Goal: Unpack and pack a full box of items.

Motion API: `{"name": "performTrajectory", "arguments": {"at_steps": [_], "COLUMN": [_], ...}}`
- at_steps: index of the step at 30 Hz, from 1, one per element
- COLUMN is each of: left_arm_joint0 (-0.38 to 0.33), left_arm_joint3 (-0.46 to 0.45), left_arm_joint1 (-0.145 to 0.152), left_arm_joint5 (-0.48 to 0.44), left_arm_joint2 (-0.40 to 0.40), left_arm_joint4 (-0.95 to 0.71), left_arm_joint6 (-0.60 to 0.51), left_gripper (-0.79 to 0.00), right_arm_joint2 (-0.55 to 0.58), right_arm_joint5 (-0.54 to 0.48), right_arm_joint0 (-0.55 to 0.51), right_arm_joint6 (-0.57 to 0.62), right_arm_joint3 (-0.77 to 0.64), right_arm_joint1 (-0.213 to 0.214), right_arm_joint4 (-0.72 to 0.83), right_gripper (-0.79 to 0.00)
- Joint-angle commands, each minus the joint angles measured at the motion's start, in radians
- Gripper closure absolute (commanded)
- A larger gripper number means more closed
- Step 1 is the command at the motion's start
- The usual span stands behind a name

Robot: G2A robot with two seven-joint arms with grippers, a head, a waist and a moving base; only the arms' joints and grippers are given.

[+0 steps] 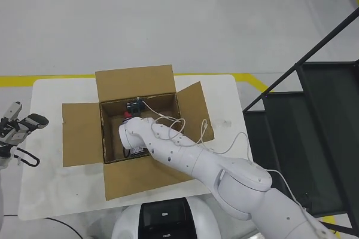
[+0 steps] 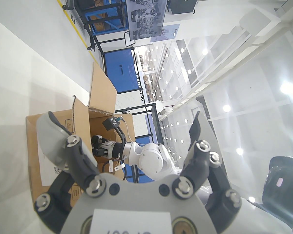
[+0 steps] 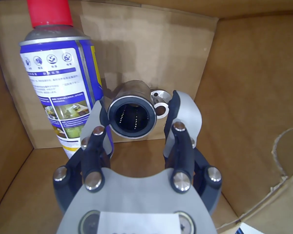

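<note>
Right tool (image 3: 138,108) sitting spread astride bearing (image 3: 131,116) in box (image 3: 246,74); steel likely heavy, stiff, slick, so pinching its barrel sides

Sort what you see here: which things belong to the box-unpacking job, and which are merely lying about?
Belonging to the job: cardboard box; red-capped spray can inside it; flanged metal bearing beside the can; right gripper, open astride the bearing.

Lying about: black metal stairs; yellow floor line; left gripper, open, off to the side.

Print on the spray can (image 3: 61,79) is illegible.
</note>
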Motion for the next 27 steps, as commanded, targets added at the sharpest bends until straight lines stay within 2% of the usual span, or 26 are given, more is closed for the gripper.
{"name": "performTrajectory", "arguments": {"at_steps": [1,2,5,7,8,10,13,14,15,21,27], "left_arm_joint0": [0.0,0.0,0.0,0.0,0.0,0.0,0.0,0.0,0.0,0.0,0.0], "left_arm_joint3": [0.0,0.0,0.0,0.0,0.0,0.0,0.0,0.0,0.0,0.0,0.0], "left_arm_joint1": [0.0,0.0,0.0,0.0,0.0,0.0,0.0,0.0,0.0,0.0,0.0], "left_arm_joint5": [0.0,0.0,0.0,0.0,0.0,0.0,0.0,0.0,0.0,0.0,0.0], "left_arm_joint2": [0.0,0.0,0.0,0.0,0.0,0.0,0.0,0.0,0.0,0.0,0.0], "left_arm_joint4": [0.0,0.0,0.0,0.0,0.0,0.0,0.0,0.0,0.0,0.0,0.0], "left_arm_joint6": [0.0,0.0,0.0,0.0,0.0,0.0,0.0,0.0,0.0,0.0,0.0], "left_gripper": [-0.785,-0.785,-0.785,-0.785,-0.785,-0.785,-0.785,-0.785,-0.785,-0.785,-0.785], "right_arm_joint2": [0.004,0.006,0.014,0.019,0.021,0.025,0.034,0.037,0.041,0.06,0.068], "right_arm_joint5": [-0.004,-0.006,-0.009,-0.01,-0.011,-0.014,-0.018,-0.021,-0.024,-0.026,0.018], "right_arm_joint0": [0.0,0.0,0.0,0.0,0.001,0.002,0.002,0.002,0.001,-0.004,-0.016], "right_arm_joint6": [0.004,0.006,0.009,0.01,0.011,0.012,0.013,0.011,0.009,-0.008,-0.018], "right_arm_joint3": [0.01,0.016,0.03,0.039,0.043,0.05,0.06,0.064,0.067,0.081,0.027], "right_arm_joint1": [-0.004,-0.006,-0.013,-0.018,-0.02,-0.024,-0.029,-0.031,-0.033,-0.04,-0.039], "right_arm_joint4": [-0.002,-0.004,-0.006,-0.011,-0.012,-0.017,-0.019,-0.021,-0.021,-0.033,-0.088], "right_gripper": [-0.533,-0.539,-0.625,-0.603,-0.542,-0.354,-0.194,-0.04,0.0,0.0,0.0]}}
